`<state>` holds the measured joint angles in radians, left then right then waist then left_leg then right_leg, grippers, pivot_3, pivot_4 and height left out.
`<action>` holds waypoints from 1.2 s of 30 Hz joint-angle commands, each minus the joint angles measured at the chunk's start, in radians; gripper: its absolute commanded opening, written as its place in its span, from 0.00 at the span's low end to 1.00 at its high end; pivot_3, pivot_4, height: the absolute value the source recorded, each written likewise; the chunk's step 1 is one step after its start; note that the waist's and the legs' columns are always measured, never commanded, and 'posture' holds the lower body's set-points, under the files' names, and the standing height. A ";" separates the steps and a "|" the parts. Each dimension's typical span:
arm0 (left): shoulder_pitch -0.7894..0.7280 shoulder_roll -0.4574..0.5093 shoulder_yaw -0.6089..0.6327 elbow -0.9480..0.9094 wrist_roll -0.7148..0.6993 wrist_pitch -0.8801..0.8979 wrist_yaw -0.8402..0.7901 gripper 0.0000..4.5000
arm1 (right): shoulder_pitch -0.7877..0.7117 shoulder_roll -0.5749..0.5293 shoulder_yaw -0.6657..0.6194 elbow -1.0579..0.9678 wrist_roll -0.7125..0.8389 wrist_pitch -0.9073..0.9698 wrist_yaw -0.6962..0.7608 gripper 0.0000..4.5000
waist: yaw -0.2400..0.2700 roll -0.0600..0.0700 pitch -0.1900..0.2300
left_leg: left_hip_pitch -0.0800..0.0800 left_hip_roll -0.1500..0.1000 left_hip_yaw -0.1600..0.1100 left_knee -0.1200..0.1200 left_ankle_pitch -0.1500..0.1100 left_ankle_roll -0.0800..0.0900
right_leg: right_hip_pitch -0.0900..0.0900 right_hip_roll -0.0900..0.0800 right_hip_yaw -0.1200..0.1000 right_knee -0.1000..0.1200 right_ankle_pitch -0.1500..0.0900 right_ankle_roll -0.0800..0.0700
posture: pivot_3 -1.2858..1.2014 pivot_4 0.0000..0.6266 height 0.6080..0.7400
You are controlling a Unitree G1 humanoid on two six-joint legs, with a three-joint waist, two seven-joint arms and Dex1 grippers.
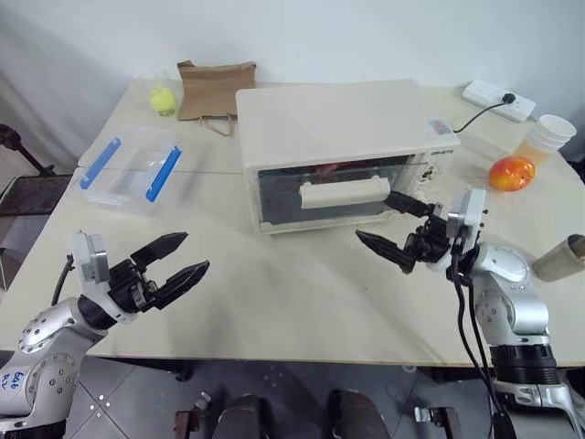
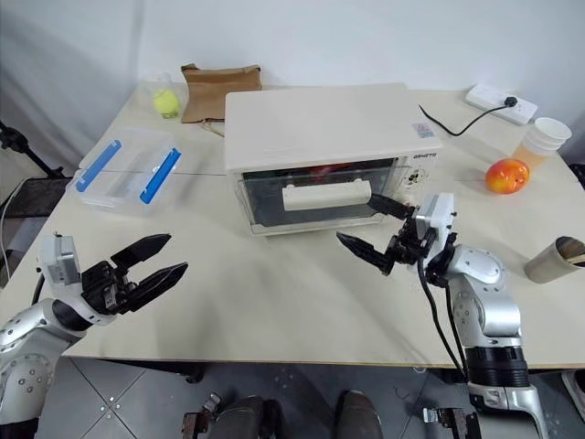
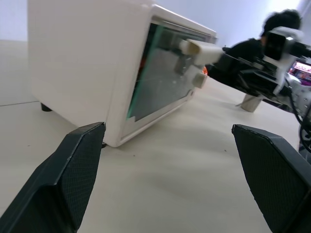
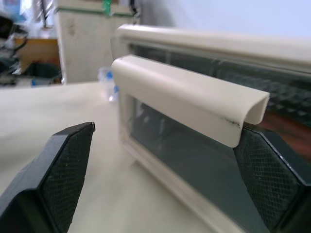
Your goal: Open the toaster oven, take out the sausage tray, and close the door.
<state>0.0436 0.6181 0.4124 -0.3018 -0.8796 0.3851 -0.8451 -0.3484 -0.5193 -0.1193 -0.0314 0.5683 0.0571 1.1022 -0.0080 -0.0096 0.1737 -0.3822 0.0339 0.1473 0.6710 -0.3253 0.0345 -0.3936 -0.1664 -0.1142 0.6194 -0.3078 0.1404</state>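
Left claw (image 1: 175,261): nearest the camera, black fingers spread wide, empty, hovering over the pale tabletop (image 1: 292,302), well apart from the oven.
Right claw (image 1: 395,225): spread wide, empty, one finger at the handle's right end; contact unclear.
Oven: cream-white boxy toaster oven (image 1: 338,128) mid-tabletop, glass door (image 1: 329,189) shut.
Tray: red visible behind the glass; sausage tray otherwise hard to make out.
Handling: cream-white bar handle (image 1: 344,193) looks rigid, smooth, perhaps slippery; grip mid-bar. Glass is fragile.

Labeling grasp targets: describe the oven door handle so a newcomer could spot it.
Find the oven, the big cream-white box mid-table. Its front is a glass door, shut. The handle is the cream-white horizontal bar across that glass, the one raised part on the pane, just left of the right end effector.
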 commanded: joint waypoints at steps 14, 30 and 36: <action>-0.356 -0.080 -0.133 0.173 0.077 0.012 0.031 0.42 | 0.038 -0.033 0.031 0.013 -0.126 -0.301 0.123 1.00 | -0.019 0.000 0.000 | -0.001 -0.002 -0.001 0.001 0.000 0.000 | 0.000 0.001 -0.001 0.000 0.000 0.000 | 0.52 0.24 1.00; -0.537 -0.209 -0.356 0.366 0.274 -0.082 -0.106 0.01 | 0.178 -0.082 -0.050 -0.025 -0.139 -0.310 0.038 1.00 | -0.007 -0.001 0.001 | -0.005 -0.003 -0.003 0.008 0.000 0.000 | 0.000 0.002 -0.004 0.000 0.000 0.001 | 0.52 0.24 1.00; -0.508 -0.195 -0.411 0.398 0.361 -0.147 -0.170 0.01 | 0.459 -0.137 -0.242 -0.113 -0.115 -0.261 -0.060 1.00 | 0.025 -0.001 0.001 | -0.006 -0.003 -0.003 0.010 -0.001 0.001 | 0.001 0.002 -0.003 -0.002 0.001 0.001 | 0.52 0.24 1.00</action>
<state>-0.4677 0.4180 0.0174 0.0974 -0.5433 0.2699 -0.9948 0.0876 -0.6374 -0.2965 -0.0859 0.4223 -0.2132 1.0731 0.0167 -0.0104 0.1743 -0.3879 0.0311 0.1449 0.6812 -0.3259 0.0355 -0.3920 -0.1644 -0.1171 0.6171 -0.3072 0.1415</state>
